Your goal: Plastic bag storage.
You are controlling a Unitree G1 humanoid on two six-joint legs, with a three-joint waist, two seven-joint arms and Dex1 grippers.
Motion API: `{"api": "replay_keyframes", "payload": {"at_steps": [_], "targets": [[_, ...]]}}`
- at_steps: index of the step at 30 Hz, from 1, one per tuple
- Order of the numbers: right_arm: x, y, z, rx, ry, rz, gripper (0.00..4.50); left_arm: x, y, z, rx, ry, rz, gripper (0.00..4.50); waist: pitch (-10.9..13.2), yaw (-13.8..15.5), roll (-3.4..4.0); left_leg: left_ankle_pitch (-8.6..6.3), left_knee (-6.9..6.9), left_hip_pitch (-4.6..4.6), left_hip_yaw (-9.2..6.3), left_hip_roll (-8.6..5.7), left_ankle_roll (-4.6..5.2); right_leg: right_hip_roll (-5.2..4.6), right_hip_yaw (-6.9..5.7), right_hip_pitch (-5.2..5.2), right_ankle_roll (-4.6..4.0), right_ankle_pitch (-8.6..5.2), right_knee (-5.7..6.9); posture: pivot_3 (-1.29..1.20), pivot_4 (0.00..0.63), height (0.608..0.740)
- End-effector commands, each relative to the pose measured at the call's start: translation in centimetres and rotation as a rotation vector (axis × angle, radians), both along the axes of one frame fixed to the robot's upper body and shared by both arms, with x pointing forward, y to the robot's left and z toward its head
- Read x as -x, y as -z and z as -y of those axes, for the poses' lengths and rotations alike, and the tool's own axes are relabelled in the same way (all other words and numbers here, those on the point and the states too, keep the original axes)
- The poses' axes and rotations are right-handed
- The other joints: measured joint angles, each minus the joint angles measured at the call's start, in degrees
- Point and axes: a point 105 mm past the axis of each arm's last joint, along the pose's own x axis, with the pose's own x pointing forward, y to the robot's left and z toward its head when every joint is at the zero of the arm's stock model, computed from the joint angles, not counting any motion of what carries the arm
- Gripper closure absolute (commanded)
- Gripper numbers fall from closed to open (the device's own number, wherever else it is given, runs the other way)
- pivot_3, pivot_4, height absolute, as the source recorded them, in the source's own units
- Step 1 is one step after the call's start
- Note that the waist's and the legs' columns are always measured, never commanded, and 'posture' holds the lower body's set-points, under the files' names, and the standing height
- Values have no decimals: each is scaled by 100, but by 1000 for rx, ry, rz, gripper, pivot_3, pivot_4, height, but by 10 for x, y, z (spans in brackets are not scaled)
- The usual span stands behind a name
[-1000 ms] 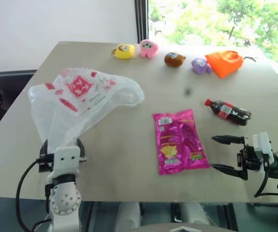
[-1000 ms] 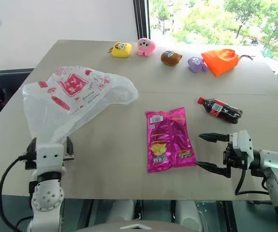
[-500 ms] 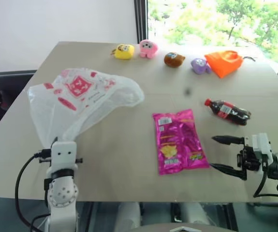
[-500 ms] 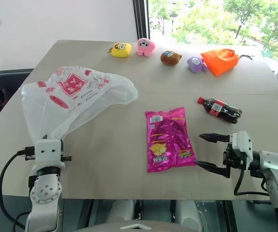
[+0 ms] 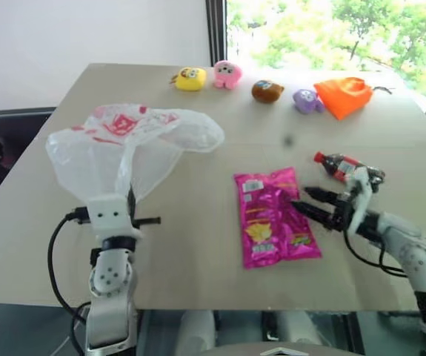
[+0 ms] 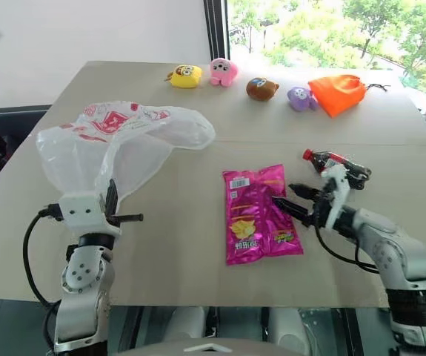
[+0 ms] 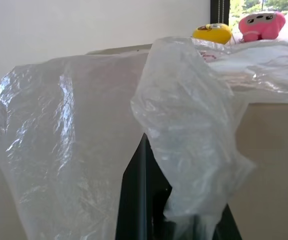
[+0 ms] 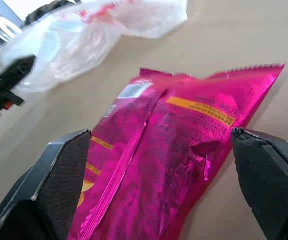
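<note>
The plastic bag [image 5: 127, 144] sits at about 9 o'clock on the table [image 5: 198, 245], its near end drawn up off the wood into a narrow neck while the far, printed part lies spread towards 11 o'clock. The left gripper [image 5: 127, 210] is clenched on that neck, with film bunched between its black fingers. This hold likely serves to lift the bag's mouth so that it can be opened and filled, or gathered for stowing.

Just right of centre lies the magenta snack packet [image 5: 274, 216], flat and lengthwise. The right gripper [image 5: 310, 206] hovers at its 3 o'clock edge, fingers spread wide and empty, aimed across the packet as if to take it next. A cola bottle [image 5: 344, 166] lies just beyond that arm, at 2 o'clock. Along the far edge stand four small plush toys [image 5: 227, 75] and an orange pouch [image 5: 344, 96], well apart from both arms.

The left wrist view shows the film draped over and pinched at the dark fingers [image 7: 133, 200], a detail too small in the head views. The right wrist view shows the packet lying between the spread fingertips [image 8: 63, 170], untouched, with the bag beyond it.
</note>
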Motion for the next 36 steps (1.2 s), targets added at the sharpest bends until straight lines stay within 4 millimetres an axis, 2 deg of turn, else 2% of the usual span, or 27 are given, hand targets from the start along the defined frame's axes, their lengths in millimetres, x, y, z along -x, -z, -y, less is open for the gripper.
{"api": "replay_keyframes", "payload": {"at_steps": [1,6,11,14,16,20,22,26,30,31,32,34,36], "targets": [[4,6,-16,75,-51,-38,0,1,-14,3,-14,12,43,4480,0,1,0,0,0,0,-1,0,0,0,-2,0,0,0,-1,0,150,740],[8,24,-30,262,-100,-51,0,3,-12,2,-25,4,39,4480,-1,-14,0,0,0,-1,-1,0,0,1,-3,-1,1,0,-2,0,150,740],[0,36,-24,418,-56,-19,0,4,-12,3,-31,3,41,4480,-12,-16,-15,0,0,2,-3,1,0,2,-4,0,0,0,-1,0,150,740],[-1,41,-19,499,-63,28,779,4,-11,4,-32,1,41,4500,-20,-15,-26,0,0,4,-2,1,0,2,-3,1,1,0,0,0,150,740],[-1,43,-17,534,-73,45,1722,4,-10,4,-30,2,40,4500,-22,-5,-29,0,1,3,-1,0,0,0,-3,2,1,0,-1,0,150,740],[-7,34,-13,560,-51,135,3694,2,-10,6,-31,11,43,4500,-23,-3,-31,0,1,2,-3,0,0,0,-5,2,0,0,-1,0,150,740],[-11,30,-10,560,-28,164,4471,0,-9,7,-29,17,41,4500,-22,-3,-31,0,1,1,-3,0,0,0,-5,1,0,0,-2,0,150,740],[-11,17,-15,479,-32,235,4471,-5,-10,11,-32,36,46,4500,-22,-3,-31,0,1,0,-4,0,0,0,-7,1,0,0,-2,0,150,740],[-10,-9,-17,353,-35,290,4471,-8,-9,9,-34,39,47,4500,-19,-15,-30,0,0,0,-2,0,0,1,-4,-1,0,0,-2,0,150,740],[-10,-15,-14,331,-26,289,3924,-9,-9,9,-34,40,47,4500,-19,-12,-30,0,0,-1,-3,0,0,1,-5,-1,0,0,-2,0,150,740],[-10,-22,-11,319,-15,309,3647,-9,-9,9,-34,43,48,4500,-19,-8,-30,0,0,-1,-3,0,0,1,-6,-1,0,0,-3,0,150,740],[-13,-30,-2,327,21,332,2722,-11,-9,10,-34,48,49,4500,-19,-3,-30,0,0,-2,-3,0,0,1,-6,-2,0,0,-3,0,150,740],[-17,-34,8,348,66,340,1650,-11,-7,10,-33,53,46,4500,-19,2,-30,0,0,-5,-4,0,0,0,-8,-2,0,0,-6,0,150,740]]}}
